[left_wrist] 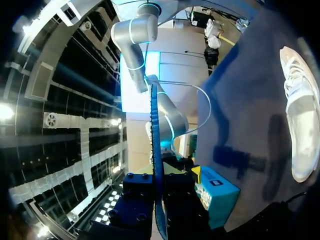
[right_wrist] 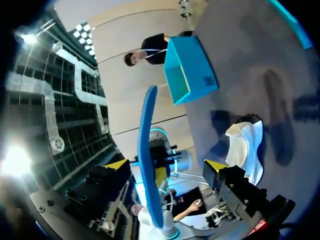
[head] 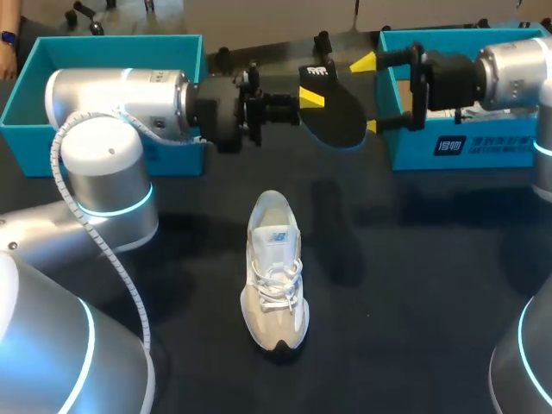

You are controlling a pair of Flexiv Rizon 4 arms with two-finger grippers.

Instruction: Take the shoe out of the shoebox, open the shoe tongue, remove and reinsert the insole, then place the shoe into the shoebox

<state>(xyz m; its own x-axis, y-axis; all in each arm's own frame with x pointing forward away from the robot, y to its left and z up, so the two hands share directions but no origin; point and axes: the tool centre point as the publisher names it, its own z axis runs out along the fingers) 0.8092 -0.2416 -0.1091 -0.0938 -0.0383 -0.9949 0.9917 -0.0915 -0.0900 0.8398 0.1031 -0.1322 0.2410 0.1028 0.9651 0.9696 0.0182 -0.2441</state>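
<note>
A white and beige shoe (head: 274,272) lies on the dark table, toe toward me, and also shows in the left wrist view (left_wrist: 300,115) and the right wrist view (right_wrist: 247,145). Above the table's far middle, a black insole with a blue edge (head: 336,112) hangs in the air. My left gripper (head: 310,97) is shut on the insole's left end, and its own view shows the insole edge-on (left_wrist: 156,150) between its fingers. My right gripper (head: 366,95) stands open around the insole's right end. In its own view the yellow fingertips (right_wrist: 117,164) stand clear of the insole (right_wrist: 147,150).
One teal shoebox (head: 26,103) stands at the back left behind my left arm, also seen in the right wrist view (right_wrist: 190,70). Another teal box (head: 466,142) stands at the back right under my right arm, and shows again in the left wrist view (left_wrist: 217,200).
</note>
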